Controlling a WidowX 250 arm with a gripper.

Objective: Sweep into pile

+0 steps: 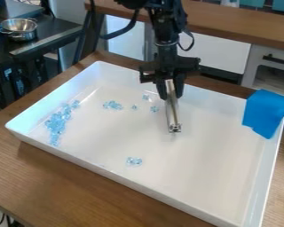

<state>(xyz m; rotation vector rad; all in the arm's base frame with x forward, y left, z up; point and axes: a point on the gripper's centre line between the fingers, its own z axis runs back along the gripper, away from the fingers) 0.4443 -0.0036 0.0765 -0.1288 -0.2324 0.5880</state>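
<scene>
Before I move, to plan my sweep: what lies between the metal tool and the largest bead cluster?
In the camera view, a small bead clump and a few stray beads lie between tool and cluster.

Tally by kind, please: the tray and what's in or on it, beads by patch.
White tray: 1
Blue cloth: 1
Metal tool in the pincer: 1
Large bead spread, left: 1
Smaller bead patches away from it: 5
Total: 9

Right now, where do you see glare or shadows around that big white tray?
Camera view: glints on the metal bowl; a soft shadow on the wooden table along the near side of the tray. Same camera view: a bright sheen inside the tray near its far left corner.
</scene>
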